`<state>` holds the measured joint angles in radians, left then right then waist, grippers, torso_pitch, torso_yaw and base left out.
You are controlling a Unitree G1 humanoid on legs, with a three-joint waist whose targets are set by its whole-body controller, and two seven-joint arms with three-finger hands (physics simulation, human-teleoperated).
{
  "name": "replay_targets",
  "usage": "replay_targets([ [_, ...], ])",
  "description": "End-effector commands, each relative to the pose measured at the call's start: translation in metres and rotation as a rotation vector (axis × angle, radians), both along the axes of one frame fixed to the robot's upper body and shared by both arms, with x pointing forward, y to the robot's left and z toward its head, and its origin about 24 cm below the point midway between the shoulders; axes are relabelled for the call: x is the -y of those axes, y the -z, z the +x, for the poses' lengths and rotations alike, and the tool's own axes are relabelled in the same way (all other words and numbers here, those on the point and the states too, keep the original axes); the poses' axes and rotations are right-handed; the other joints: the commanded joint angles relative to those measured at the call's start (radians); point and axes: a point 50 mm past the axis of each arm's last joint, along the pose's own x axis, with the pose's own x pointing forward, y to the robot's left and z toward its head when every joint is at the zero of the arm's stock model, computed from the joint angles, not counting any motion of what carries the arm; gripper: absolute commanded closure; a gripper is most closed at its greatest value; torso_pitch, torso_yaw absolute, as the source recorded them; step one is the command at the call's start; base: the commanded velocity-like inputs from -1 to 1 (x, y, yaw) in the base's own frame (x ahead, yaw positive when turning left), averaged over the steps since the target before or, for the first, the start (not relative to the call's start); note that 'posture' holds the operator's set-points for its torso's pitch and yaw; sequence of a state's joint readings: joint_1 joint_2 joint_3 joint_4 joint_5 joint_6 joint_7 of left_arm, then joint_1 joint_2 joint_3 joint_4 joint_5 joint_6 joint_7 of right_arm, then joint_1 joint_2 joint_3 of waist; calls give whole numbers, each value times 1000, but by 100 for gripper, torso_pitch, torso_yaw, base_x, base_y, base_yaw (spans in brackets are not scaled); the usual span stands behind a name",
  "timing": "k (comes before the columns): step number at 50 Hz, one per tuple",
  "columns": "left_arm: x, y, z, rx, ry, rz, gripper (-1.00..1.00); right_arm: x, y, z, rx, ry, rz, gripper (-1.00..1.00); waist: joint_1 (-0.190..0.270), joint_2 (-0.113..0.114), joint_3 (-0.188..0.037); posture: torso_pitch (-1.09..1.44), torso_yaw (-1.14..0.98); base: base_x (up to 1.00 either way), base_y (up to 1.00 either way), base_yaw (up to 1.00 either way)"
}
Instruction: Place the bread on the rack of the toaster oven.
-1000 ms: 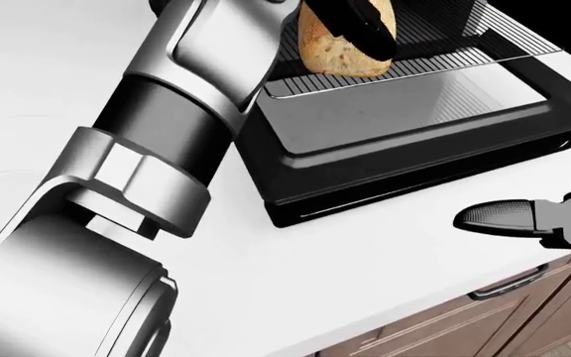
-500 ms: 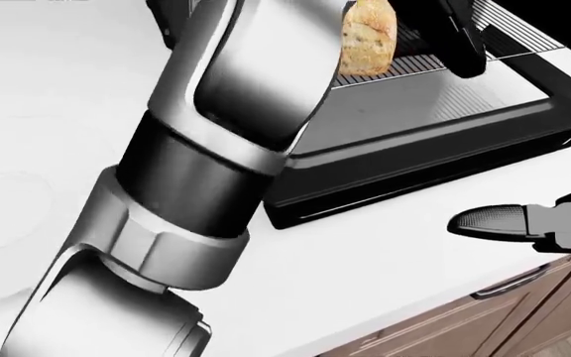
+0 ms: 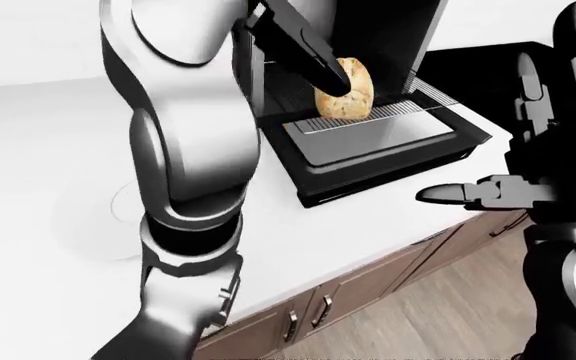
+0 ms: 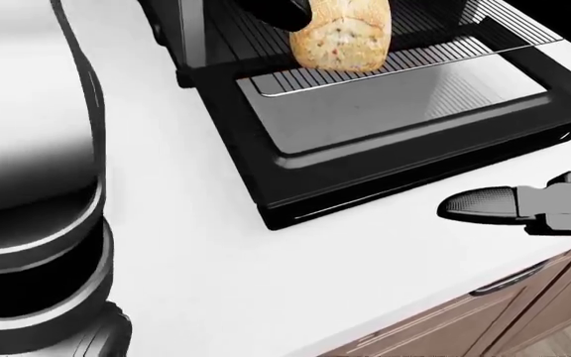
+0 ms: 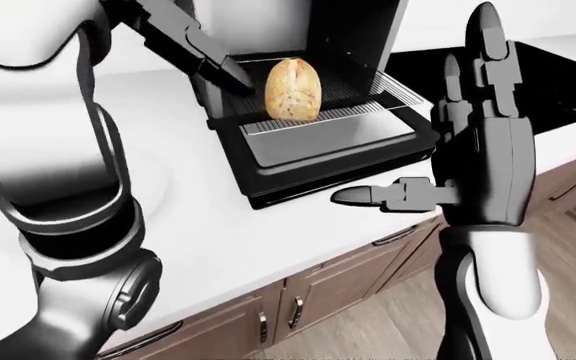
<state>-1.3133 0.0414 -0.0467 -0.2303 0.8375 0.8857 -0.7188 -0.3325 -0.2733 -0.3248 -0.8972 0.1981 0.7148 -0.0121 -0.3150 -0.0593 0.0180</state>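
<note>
The bread (image 5: 293,88), a tan oval loaf slice, stands upright on the wire rack (image 4: 444,52) at the mouth of the black toaster oven, above its lowered glass door (image 4: 394,126). My left hand (image 5: 223,71) is open, its black fingers stretched out just left of the bread; in the head view one fingertip (image 4: 275,11) overlaps the loaf's top left corner. My right hand (image 5: 468,150) is open and empty, fingers up and thumb out, hovering over the counter edge right of the oven door.
The oven stands on a white counter (image 4: 266,282). A faint round white plate (image 3: 103,221) lies on the counter left of my arm. A black stove top (image 5: 568,67) is at the right. Wooden cabinet doors (image 5: 338,292) and floor are below.
My left hand has let go of the bread and drawn off to its left. The forearm has swung left out of the head view's middle. The bread now stands alone on the rack.
</note>
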Motion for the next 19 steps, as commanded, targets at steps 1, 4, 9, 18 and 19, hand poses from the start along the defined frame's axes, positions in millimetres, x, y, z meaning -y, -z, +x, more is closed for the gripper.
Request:
replay_targets([
  [1,-8,-10,-9,62,-19,-13,-100,-1,-10,-6,67,5,-17,-100,0,1,-25,0,-26,0,0,0],
  [4,-18,-4,-9,58,-45,-26,-100,-1,-10,-7,67,6,-17,-100,-2,3,-23,0,-26,0,0,0],
  [9,-40,0,-6,57,-117,-49,-100,-2,-12,-7,69,2,-20,-100,-2,7,-24,0,-26,0,0,0],
  [18,-70,10,-5,56,-200,-78,-100,-4,-10,-6,65,-1,-19,-100,-7,17,-26,0,-26,0,0,0],
  [19,-72,10,-6,55,-201,-83,-100,-3,-10,-6,67,1,-19,-100,-7,18,-26,0,-26,0,0,0],
])
